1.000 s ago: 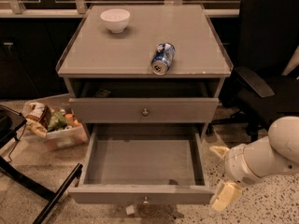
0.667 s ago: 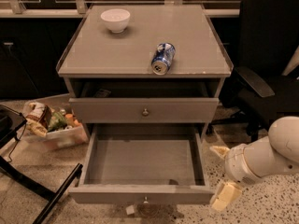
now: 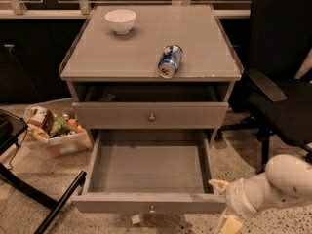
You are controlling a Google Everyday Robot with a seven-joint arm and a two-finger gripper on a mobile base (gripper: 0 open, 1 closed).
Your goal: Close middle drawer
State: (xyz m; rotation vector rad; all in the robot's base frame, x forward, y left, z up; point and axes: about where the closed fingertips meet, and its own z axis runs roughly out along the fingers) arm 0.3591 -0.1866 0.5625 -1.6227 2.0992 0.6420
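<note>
The middle drawer [image 3: 146, 172] of the grey cabinet [image 3: 151, 62] is pulled far out. Its bare grey inside shows, and its flat front [image 3: 122, 203] with a small round knob [image 3: 152, 209] sits near the bottom edge of the camera view. My gripper [image 3: 223, 204] is at the lower right, just beside the right end of that front. Its cream fingers [image 3: 218, 184] are spread open and hold nothing. They point left toward the drawer's corner. I cannot tell whether they touch it.
The top drawer [image 3: 151, 115] stands slightly open with dark clutter inside. A white bowl [image 3: 120, 20] and a lying blue can [image 3: 170, 60] are on the cabinet top. A black office chair [image 3: 280, 82] is to the right. A box of snacks [image 3: 53, 128] and a black stand leg [image 3: 58, 206] are on the floor to the left.
My arm and gripper have moved down and a little left, closer to the right end of the middle drawer's front. The drawer itself has not moved.
</note>
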